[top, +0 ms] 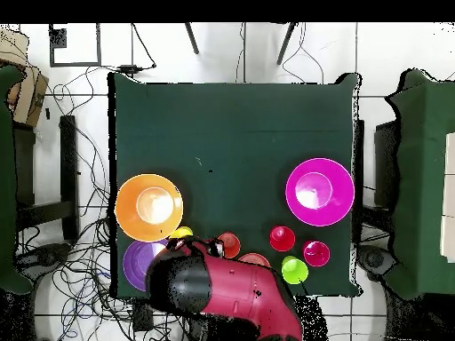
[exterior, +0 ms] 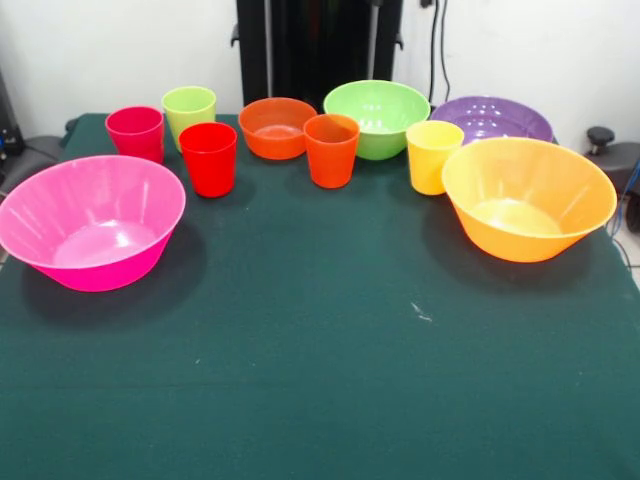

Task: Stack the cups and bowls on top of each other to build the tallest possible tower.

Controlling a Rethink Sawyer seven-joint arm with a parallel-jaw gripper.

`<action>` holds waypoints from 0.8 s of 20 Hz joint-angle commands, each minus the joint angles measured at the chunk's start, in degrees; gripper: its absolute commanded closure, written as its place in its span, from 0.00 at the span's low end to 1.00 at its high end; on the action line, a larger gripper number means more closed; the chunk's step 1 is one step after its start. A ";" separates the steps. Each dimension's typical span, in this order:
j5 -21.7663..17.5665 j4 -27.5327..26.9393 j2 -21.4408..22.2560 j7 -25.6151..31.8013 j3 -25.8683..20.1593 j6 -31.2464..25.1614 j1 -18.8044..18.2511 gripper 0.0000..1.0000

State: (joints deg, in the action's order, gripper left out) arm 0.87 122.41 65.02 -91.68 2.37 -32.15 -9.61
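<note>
All cups and bowls stand apart and upright on the green table point(exterior: 320, 380); nothing is stacked. In the front view a row runs along the far side: crimson cup point(exterior: 135, 132), lime green cup point(exterior: 189, 112), red cup point(exterior: 209, 158), small orange-red bowl point(exterior: 277, 127), orange cup point(exterior: 331, 150), green bowl point(exterior: 377, 118), yellow cup point(exterior: 433, 156), purple bowl point(exterior: 492, 118). The large pink bowl point(exterior: 92, 222) sits at the left and the large orange-yellow bowl point(exterior: 528, 198) at the right. Overhead, the gripper's fingers and the red and black arm point(top: 218, 291) show, over the green bowl.
The black pedestal point(exterior: 318, 50) stands behind the row of cups. Overhead, the pink bowl point(top: 319, 190) lies at the right and the orange-yellow bowl point(top: 148, 207) at the left. Cables cover the floor around the table, and other green-covered tables stand at both sides.
</note>
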 commanded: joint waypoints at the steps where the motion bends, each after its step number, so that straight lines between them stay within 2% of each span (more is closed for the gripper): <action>1: -4.56 -4.78 -8.97 0.55 -6.21 4.98 -4.07 0.00; 16: -7.42 -10.16 -15.04 1.90 -8.96 6.19 -8.82 0.00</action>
State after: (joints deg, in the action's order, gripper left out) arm -1.40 116.57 54.94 -91.68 -0.09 -30.56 -17.16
